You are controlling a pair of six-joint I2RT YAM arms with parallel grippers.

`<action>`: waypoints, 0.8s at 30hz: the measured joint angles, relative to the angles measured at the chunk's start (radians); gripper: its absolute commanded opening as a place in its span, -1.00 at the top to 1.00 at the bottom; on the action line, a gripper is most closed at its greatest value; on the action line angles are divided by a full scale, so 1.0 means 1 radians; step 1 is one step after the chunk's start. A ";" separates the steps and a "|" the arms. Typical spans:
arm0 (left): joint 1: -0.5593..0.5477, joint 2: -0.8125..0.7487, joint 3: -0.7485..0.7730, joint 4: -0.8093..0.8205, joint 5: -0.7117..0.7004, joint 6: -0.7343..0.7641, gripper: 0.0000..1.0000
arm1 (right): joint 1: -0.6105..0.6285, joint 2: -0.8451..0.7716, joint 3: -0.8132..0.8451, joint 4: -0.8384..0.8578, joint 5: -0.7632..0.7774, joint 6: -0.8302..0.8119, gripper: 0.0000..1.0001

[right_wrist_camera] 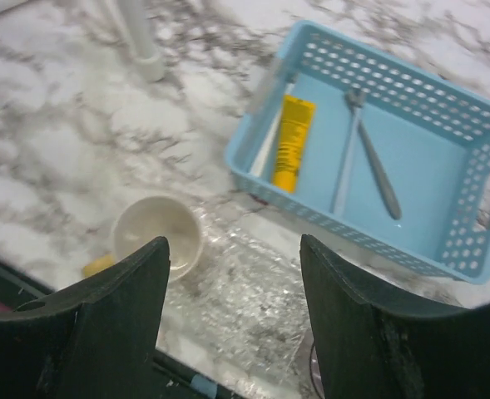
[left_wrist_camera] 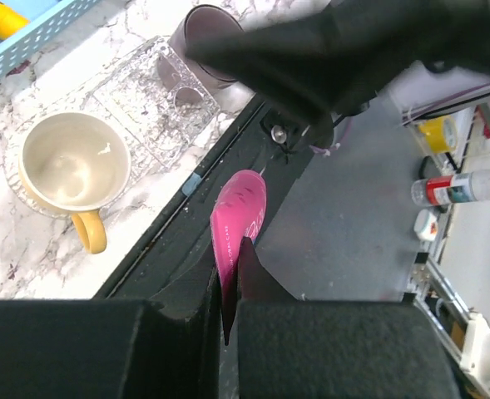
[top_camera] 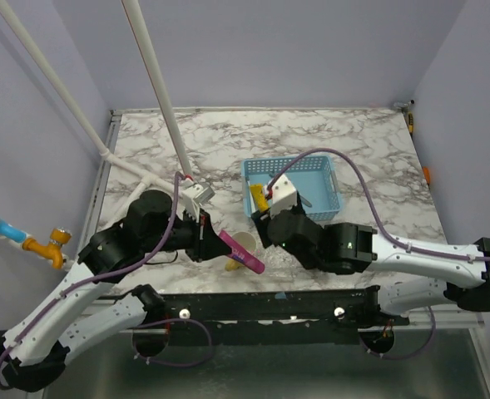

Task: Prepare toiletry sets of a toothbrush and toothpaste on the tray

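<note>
My left gripper (left_wrist_camera: 232, 266) is shut on the flat end of the pink toothpaste tube (left_wrist_camera: 240, 214), held over the table's near edge beside the yellow mug (top_camera: 243, 243). My right gripper (right_wrist_camera: 236, 316) stands open and empty above the clear tray (right_wrist_camera: 257, 287). The yellow toothpaste tube (right_wrist_camera: 290, 141), a pale blue toothbrush (right_wrist_camera: 344, 158) and a grey toothbrush (right_wrist_camera: 378, 166) lie in the blue basket (right_wrist_camera: 444, 249). From above, the pink tube (top_camera: 245, 252) points toward the right arm and the tray (top_camera: 279, 263).
The yellow mug (left_wrist_camera: 74, 170) stands empty on the tray's left end. A translucent purple mug (left_wrist_camera: 211, 33) stands at the tray's far end. The blue basket (top_camera: 293, 184) sits behind them. White pipes (top_camera: 157, 83) cross the back left.
</note>
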 measured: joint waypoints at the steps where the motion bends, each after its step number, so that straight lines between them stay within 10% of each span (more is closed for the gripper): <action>1: -0.029 0.008 0.008 0.000 -0.022 0.000 1.00 | -0.038 0.002 0.002 -0.007 0.000 0.010 -0.34; 24: -0.557 0.425 0.360 -0.174 -0.761 -0.044 1.00 | -0.876 0.013 -0.078 -0.045 -0.245 0.140 -0.34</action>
